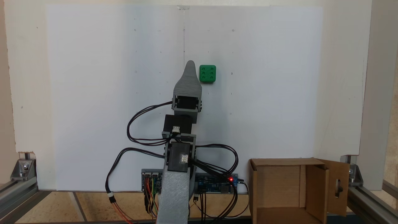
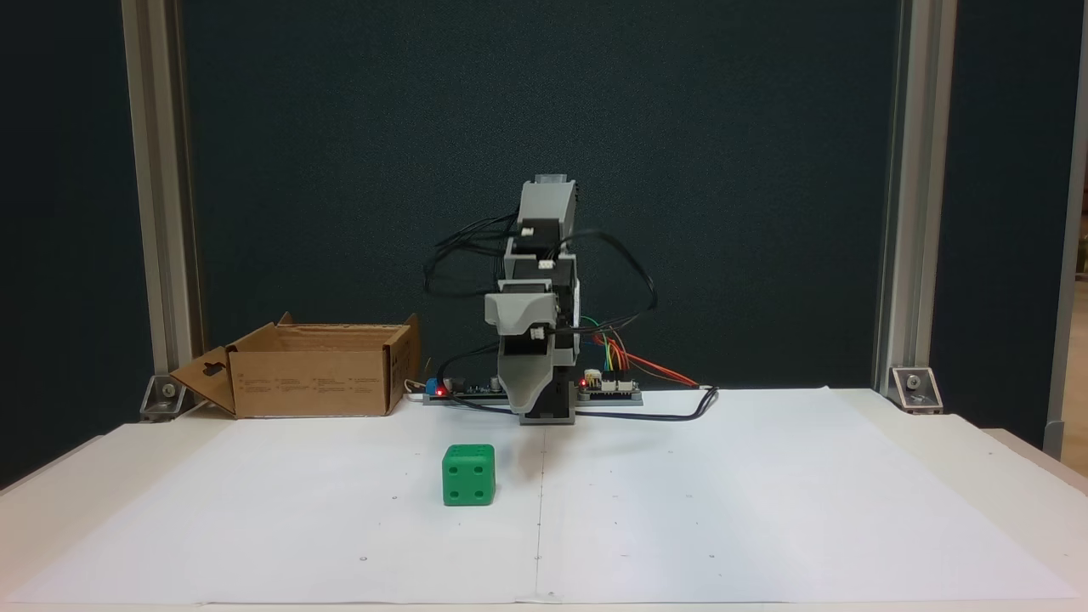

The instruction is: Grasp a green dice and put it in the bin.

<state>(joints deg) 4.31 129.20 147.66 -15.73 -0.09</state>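
Note:
The green dice (image 1: 207, 73) (image 2: 468, 475) sits on the white paper. The grey gripper (image 1: 190, 64) (image 2: 531, 411) points mostly forward, tilted a little down. In a fixed view from above its tip is just left of the dice with a small gap. In the front fixed view it hangs behind and right of the dice. Its jaws lie one behind the other, so only one grey wedge shows, with nothing seen in it. The bin (image 1: 284, 162) (image 2: 314, 384), a brown cardboard box with open flaps, stands beside the arm's base.
A controller board with a red light (image 1: 230, 179) (image 2: 608, 387) and loose cables lie at the arm's base. Aluminium frame posts (image 2: 160, 212) stand at the table's corners. White paper (image 1: 93, 93) covers the table.

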